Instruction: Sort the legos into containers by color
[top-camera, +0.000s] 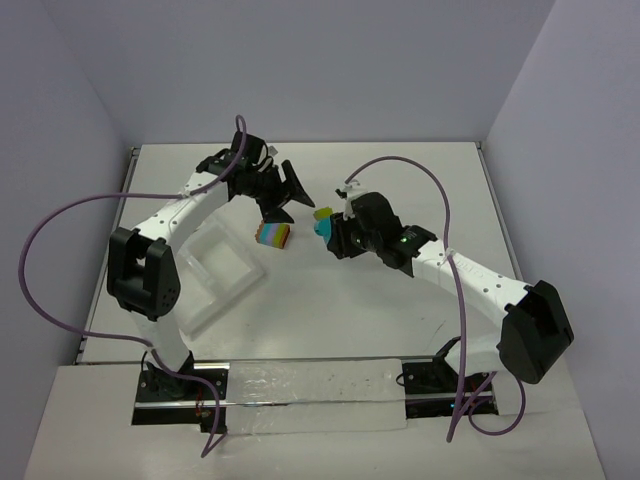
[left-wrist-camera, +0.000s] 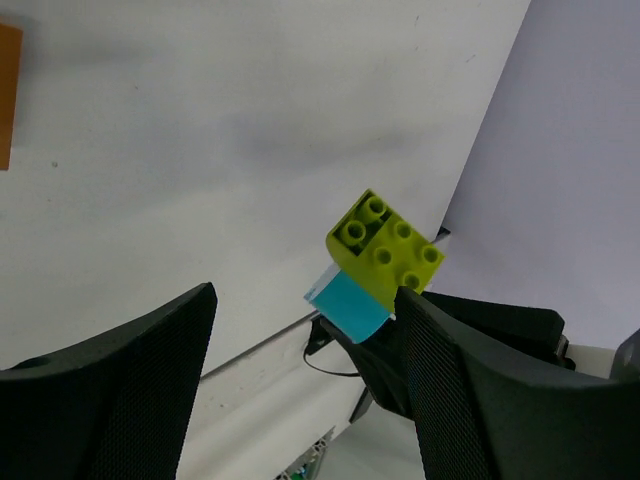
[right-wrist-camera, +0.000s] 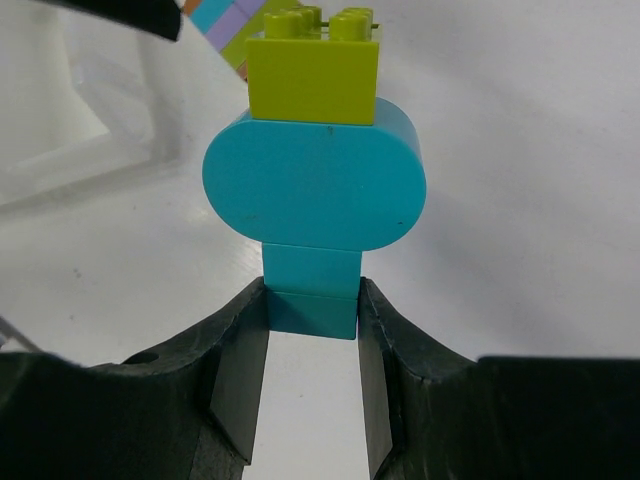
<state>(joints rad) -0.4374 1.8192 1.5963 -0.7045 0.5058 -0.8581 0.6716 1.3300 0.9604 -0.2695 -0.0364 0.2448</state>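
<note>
My right gripper (right-wrist-camera: 312, 300) is shut on the teal base of a small stack of legos, held above the table. That stack is a teal brick (right-wrist-camera: 310, 290), a rounded teal piece (right-wrist-camera: 315, 185) and a lime green brick (right-wrist-camera: 313, 75) on top. The top view shows the same stack (top-camera: 322, 220) between the two grippers. My left gripper (left-wrist-camera: 310, 390) is open, and the lime brick (left-wrist-camera: 385, 245) shows just past its right finger (left-wrist-camera: 470, 390), touching neither finger. A multicoloured stack (top-camera: 273, 235) lies on the table below the left gripper (top-camera: 285, 195). The clear tray of containers (top-camera: 215, 270) lies to the left.
An orange piece (left-wrist-camera: 8, 95) shows at the left edge of the left wrist view. White walls close in the table at the back and on both sides. The arm bases and purple cables stand along the near edge.
</note>
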